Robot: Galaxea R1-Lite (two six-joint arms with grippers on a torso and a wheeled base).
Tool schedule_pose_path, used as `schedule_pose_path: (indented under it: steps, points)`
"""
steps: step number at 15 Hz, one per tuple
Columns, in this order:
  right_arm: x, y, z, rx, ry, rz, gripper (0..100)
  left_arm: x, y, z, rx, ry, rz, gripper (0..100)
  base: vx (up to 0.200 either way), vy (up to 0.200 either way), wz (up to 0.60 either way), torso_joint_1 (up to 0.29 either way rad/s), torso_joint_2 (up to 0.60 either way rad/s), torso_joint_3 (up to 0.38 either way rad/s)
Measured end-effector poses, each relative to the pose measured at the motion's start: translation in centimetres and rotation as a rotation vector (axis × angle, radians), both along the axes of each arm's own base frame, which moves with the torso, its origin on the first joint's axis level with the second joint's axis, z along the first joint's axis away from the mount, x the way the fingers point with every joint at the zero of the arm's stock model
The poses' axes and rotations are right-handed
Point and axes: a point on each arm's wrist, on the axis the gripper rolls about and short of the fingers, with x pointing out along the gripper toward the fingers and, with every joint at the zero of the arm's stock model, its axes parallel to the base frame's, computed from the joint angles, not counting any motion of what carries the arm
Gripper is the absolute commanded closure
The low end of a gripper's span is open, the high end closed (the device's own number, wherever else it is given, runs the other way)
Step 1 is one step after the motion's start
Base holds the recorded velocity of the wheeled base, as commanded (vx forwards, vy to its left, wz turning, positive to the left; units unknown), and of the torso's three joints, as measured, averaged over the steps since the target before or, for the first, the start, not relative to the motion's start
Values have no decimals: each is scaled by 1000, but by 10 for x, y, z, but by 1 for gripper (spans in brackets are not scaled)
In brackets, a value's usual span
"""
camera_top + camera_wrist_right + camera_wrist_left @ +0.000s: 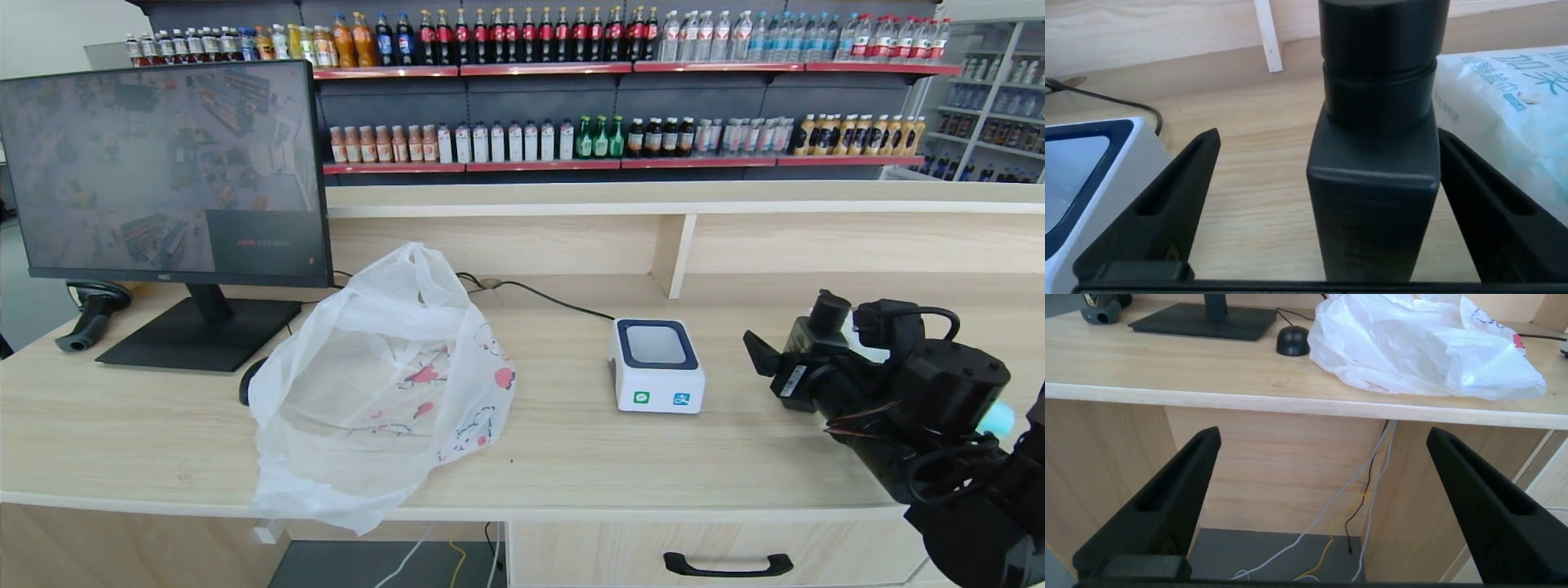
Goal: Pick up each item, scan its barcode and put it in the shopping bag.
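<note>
A black bottle (1376,163) with a round cap stands on the wooden counter between the fingers of my right gripper (1327,143). That gripper is open, one finger close to the bottle's side and the other well clear of it. In the head view the bottle (829,314) rises out of the right gripper (804,343) at the counter's right. A white packet (1503,98) with blue print lies just beyond the bottle. The white barcode scanner (657,363) sits mid-counter, and the white shopping bag (384,384) lies slumped to its left. My left gripper (1323,457) is open just in front of the counter's front edge.
A monitor (167,175) stands at the back left with a black mouse (245,382) beside the bag and a handheld scanner (90,314) at the far left. A raised ledge with a divider (673,253) backs the counter. Cables hang under the counter (1364,506).
</note>
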Motion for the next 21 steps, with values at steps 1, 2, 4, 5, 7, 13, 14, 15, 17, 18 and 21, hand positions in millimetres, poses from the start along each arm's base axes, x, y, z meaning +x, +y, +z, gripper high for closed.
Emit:
schedule_pose_path:
  steps: [1, 2, 4, 5, 7, 13, 14, 15, 17, 18, 21]
  points:
    - [3, -1, 0, 1, -5, -4, 0, 0, 0, 0, 0, 0, 0, 0, 0, 0, 0, 0, 0, 0]
    - [5, -2, -1, 1, -5, -8, 0, 0, 0, 0, 0, 0, 0, 0, 0, 0, 0, 0, 0, 0]
    - [8, -2, -5, -1, 4, -11, 0, 0, 0, 0, 0, 0, 0, 0, 0, 0, 0, 0, 0, 0]
    - [10, -2, -7, -2, 9, -11, 0, 0, 0, 0, 0, 0, 0, 0, 0, 0, 0, 0, 0, 0]
    - [12, -2, -11, -5, 20, -11, 0, 0, 0, 0, 0, 0, 0, 0, 0, 0, 0, 0, 0, 0]
    - [18, -1, -15, -13, 27, -12, 0, 0, 0, 0, 0, 0, 0, 0, 0, 0, 0, 0, 0, 0]
    - [18, -1, -16, -13, 28, -12, 100, 0, 0, 0, 0, 0, 0, 0, 0, 0, 0, 0, 0, 0]
    - [17, -1, -16, -14, 29, -11, 100, 0, 0, 0, 0, 0, 0, 0, 0, 0, 0, 0, 0, 0]
    - [18, 0, -15, -14, 27, -10, 100, 0, 0, 0, 0, 0, 0, 0, 0, 0, 0, 0, 0, 0]
    - [18, 0, -15, -14, 27, -10, 100, 0, 0, 0, 0, 0, 0, 0, 0, 0, 0, 0, 0, 0]
    - [18, 0, -15, -14, 26, -6, 100, 0, 0, 0, 0, 0, 0, 0, 0, 0, 0, 0, 0, 0]
